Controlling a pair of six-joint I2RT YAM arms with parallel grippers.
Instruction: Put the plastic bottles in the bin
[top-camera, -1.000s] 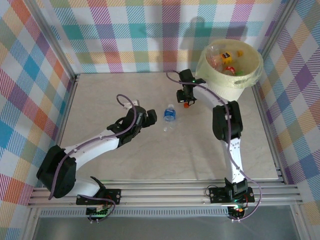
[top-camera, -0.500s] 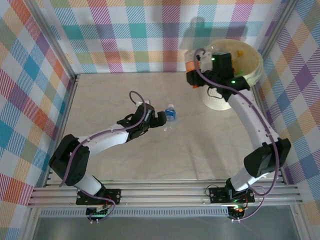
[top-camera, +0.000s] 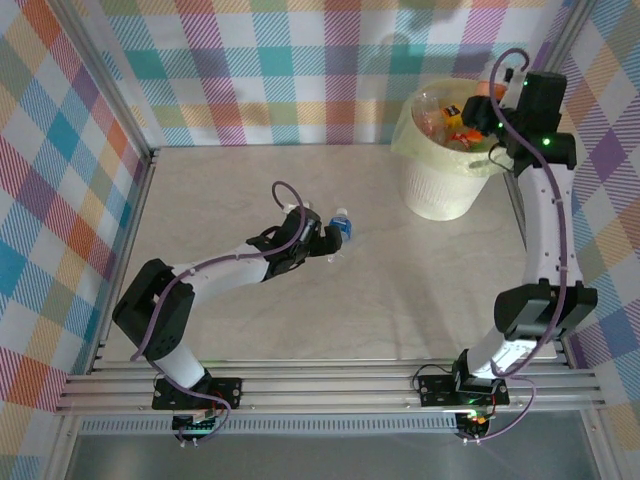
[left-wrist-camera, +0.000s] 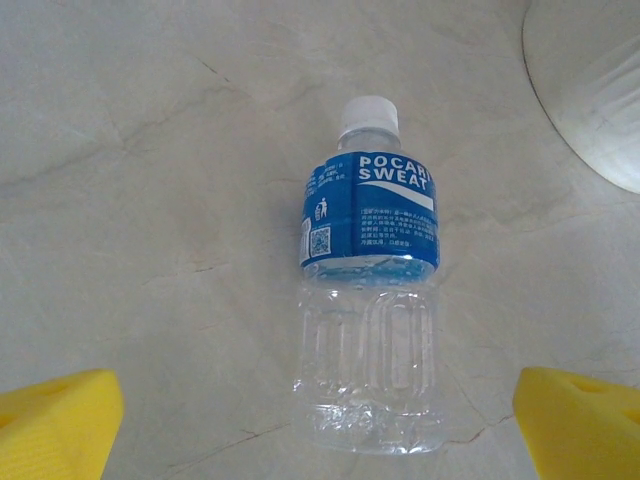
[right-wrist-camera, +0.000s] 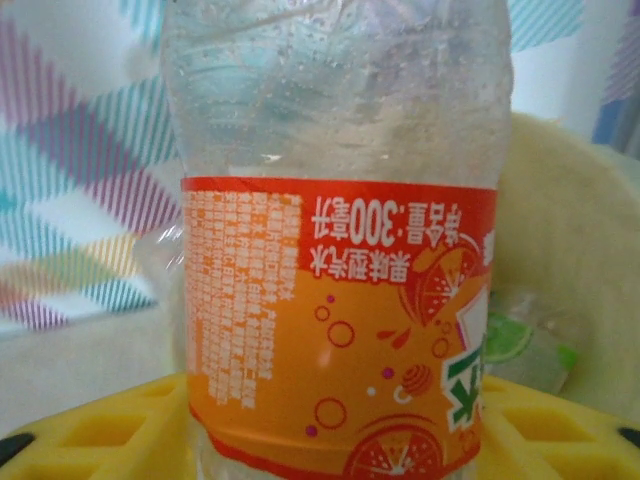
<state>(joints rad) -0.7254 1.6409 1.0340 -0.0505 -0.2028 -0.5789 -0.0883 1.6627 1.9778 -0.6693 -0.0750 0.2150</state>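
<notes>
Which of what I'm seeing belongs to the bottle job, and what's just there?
Job: blue-label bottle lying on the table; orange-label bottle in the right gripper, over the bin; bottles already inside it.
Not job: table, checked walls, metal frame rails.

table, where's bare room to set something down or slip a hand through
Bare: the far-left corner of the table behind the left arm; the wide near stretch between it and the right arm; the gap between the Pocari Sweat bottle and the bin. Crowded: around that bottle, flanked by the open left gripper, and the bottle-filled bin.
</notes>
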